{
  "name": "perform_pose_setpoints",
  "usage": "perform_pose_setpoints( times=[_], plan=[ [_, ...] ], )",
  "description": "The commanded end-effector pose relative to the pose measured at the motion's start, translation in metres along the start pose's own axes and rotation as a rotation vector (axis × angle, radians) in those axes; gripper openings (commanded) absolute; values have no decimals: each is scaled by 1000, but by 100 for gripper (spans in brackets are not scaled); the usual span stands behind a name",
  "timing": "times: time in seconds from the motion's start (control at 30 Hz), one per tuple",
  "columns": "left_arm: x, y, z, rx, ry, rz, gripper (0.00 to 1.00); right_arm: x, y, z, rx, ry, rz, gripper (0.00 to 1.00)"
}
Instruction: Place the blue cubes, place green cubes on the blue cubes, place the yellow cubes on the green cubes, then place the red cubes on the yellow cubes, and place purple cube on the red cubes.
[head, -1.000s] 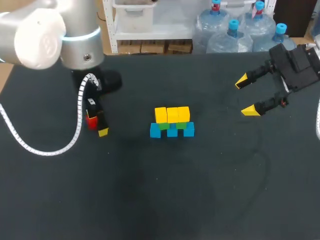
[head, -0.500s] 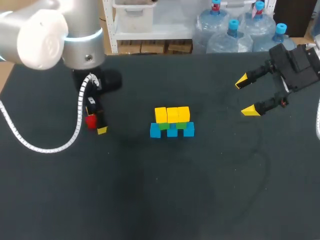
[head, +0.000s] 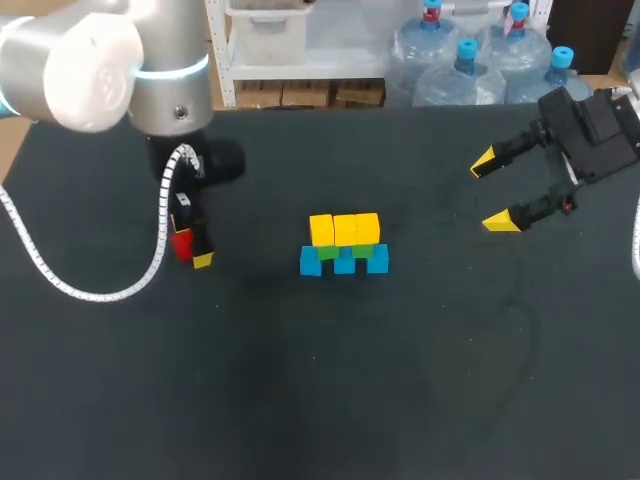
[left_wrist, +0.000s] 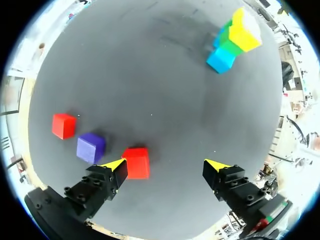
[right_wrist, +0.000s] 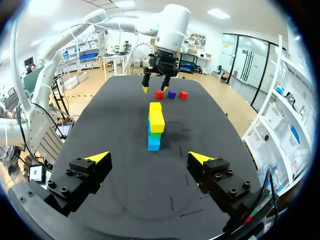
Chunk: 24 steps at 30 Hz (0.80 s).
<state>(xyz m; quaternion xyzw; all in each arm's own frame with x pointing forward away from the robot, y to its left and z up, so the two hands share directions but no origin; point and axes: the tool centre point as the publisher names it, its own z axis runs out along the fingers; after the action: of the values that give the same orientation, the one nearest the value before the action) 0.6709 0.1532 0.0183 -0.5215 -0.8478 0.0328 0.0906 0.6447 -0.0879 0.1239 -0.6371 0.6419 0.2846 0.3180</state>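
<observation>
Standing near the middle of the dark bench, a row of three blue cubes is seen, topped by green cubes and, above those, by three yellow cubes. The left hand is held low over the bench, well to the left of this stack, with its fingers spread apart. A red cube is found between them, close against one yellow tip (the other tip stands well clear of it), so the cube is not clamped. Just outside that same finger a purple cube is set on the bench, with a second red cube just beyond it. The right hand is held over the bench's far right side, its fingers wide apart.
</observation>
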Motion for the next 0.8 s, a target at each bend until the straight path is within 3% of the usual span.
perform_pose_setpoints(
  times=[0.03,0.27,0.5,0.8],
  plan=[
    [-2,5,3,11,-12,5,100,0,0,0,1,-1,-1,100],
    [-5,1,-1,-11,-8,21,100,0,0,0,1,-1,-1,100],
    [-6,-5,-24,-83,-9,37,100,0,0,0,1,-1,-1,100],
    [0,8,-10,-56,19,28,100,0,0,0,1,-1,-1,100]
  ],
)
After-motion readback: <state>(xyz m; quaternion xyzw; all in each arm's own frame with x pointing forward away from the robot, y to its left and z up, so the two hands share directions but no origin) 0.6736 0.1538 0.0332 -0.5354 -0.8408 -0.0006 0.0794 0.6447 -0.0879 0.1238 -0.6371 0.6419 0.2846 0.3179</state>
